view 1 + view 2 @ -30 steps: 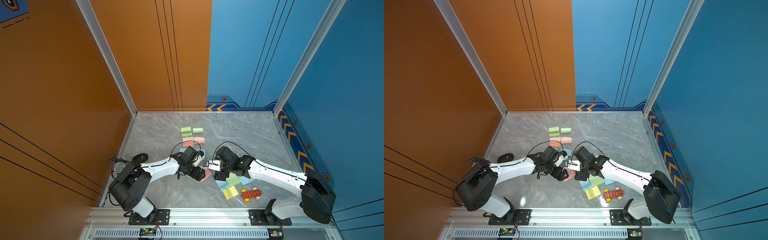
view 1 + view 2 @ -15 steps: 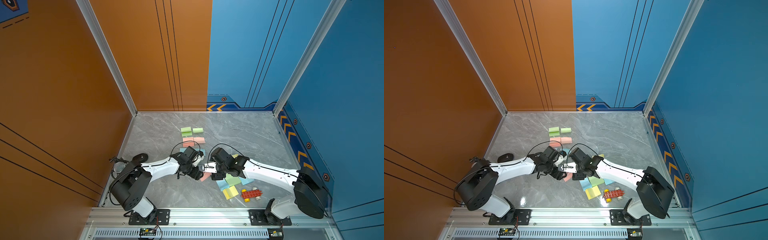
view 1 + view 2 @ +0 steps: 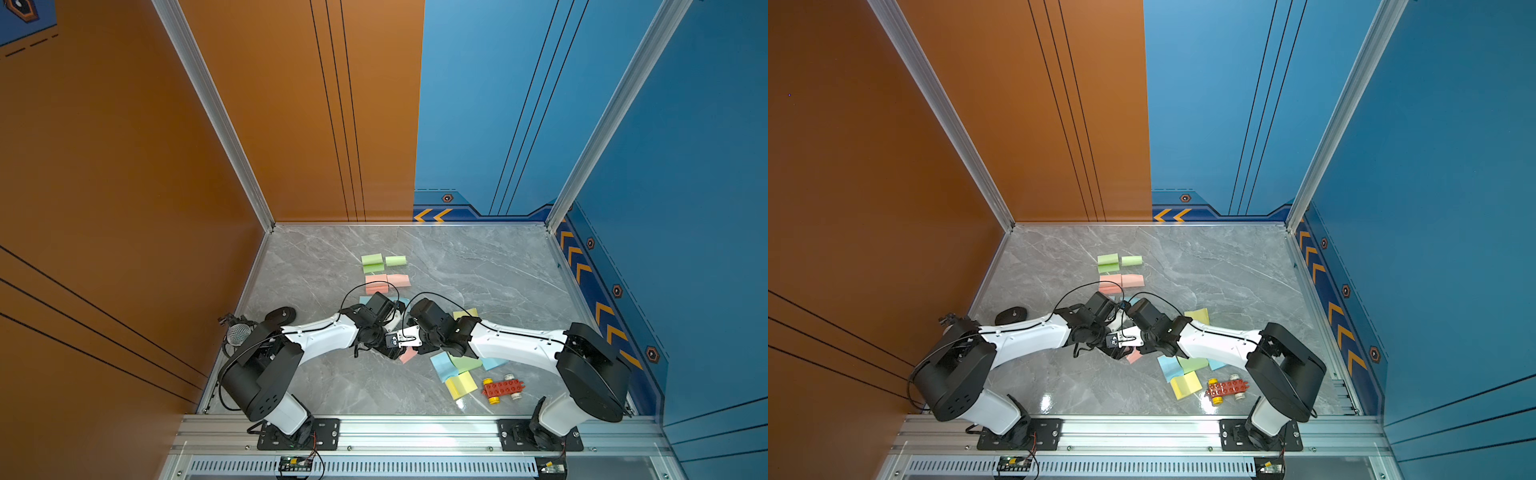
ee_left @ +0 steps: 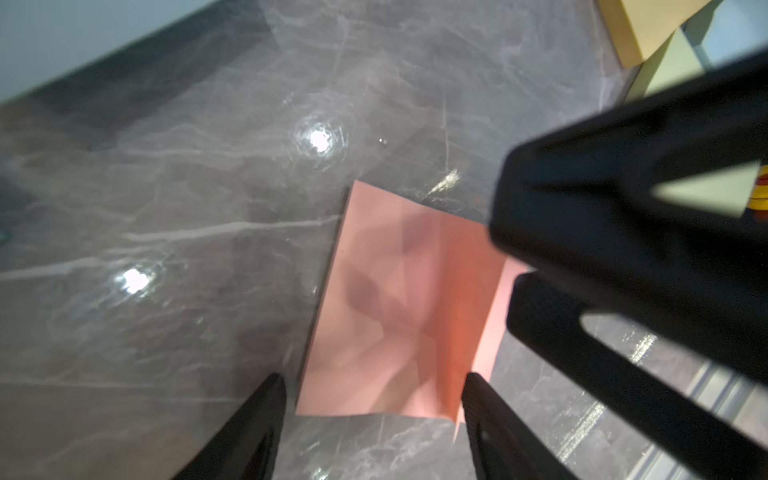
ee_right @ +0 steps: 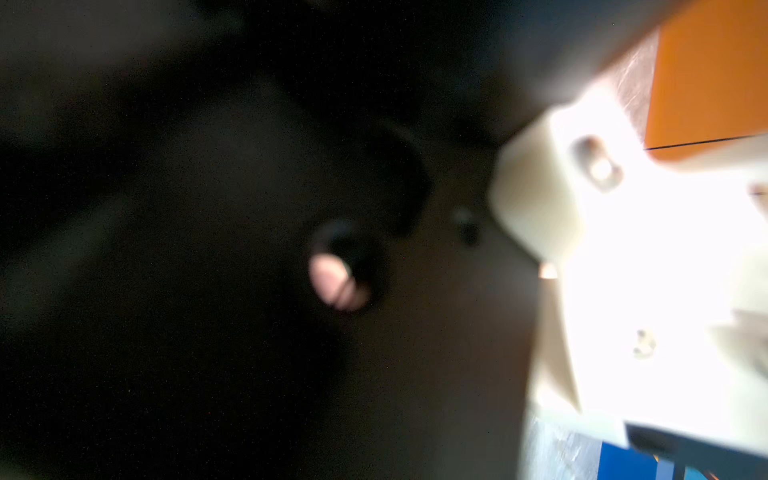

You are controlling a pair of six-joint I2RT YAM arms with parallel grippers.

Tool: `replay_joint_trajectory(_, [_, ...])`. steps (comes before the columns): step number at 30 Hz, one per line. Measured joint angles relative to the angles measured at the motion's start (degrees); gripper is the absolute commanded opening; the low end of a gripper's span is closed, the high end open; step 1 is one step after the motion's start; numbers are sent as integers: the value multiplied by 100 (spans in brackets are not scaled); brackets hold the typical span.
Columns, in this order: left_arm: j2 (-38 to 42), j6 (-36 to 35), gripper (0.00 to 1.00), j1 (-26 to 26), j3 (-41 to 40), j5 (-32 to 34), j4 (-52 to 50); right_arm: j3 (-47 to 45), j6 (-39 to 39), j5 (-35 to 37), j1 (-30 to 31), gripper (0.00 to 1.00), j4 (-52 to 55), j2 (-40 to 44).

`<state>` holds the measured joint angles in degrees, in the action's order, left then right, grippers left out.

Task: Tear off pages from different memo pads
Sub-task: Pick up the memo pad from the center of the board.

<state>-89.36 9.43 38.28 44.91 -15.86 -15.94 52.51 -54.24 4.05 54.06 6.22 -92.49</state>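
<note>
A pink memo pad [image 4: 386,299] lies flat on the grey table, and one page [image 4: 461,299] is lifted along its side. My left gripper [image 4: 374,399] straddles the pad's near end, its fingers [image 4: 482,419] against the pad's two side edges. My right gripper [image 4: 509,270] reaches in over the lifted page's edge. Blur hides how its jaws stand, and the right wrist view is dark. In both top views the two grippers meet at mid-table, left gripper [image 3: 392,353] and right gripper [image 3: 401,348], with only a corner of the pink pad [image 3: 408,356] [image 3: 1133,356] showing.
Green pads [image 3: 372,260] and pink pads [image 3: 398,279] lie farther back. By the right arm lie a yellow sheet [image 3: 466,313], blue [image 3: 441,365] and green [image 3: 466,362] paper, a yellow pad [image 3: 461,384] and a red toy car [image 3: 503,388]. A microphone [image 3: 239,334] sits at the left edge.
My right gripper has moved left until it meets the left gripper over the pink pad. Both arms now cover most of the pad. The left arm has barely moved.
</note>
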Motion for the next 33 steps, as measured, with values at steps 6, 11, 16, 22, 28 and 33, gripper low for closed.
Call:
replay_joint_trajectory(6, [0,0,71,-13,0,0,0,-179,-42,-85,0,48,-286,28])
replay_joint_trajectory(11, [-2,0,71,-15,0,-2,0,-505,-157,-125,-20,47,-420,258])
replay_joint_trajectory(16, [-7,0,71,-35,0,-26,0,-706,-367,-197,-238,48,-330,557])
replay_joint_trajectory(22, [-11,0,71,-37,0,-55,0,-949,-723,-365,-269,47,-505,903])
replay_joint_trajectory(28, [-42,0,71,-52,17,-111,4,-1523,-1211,-223,129,47,-1198,898])
replay_joint_trajectory(33, [-63,-2,71,-90,35,-199,4,-1853,-1556,111,262,51,-2048,640])
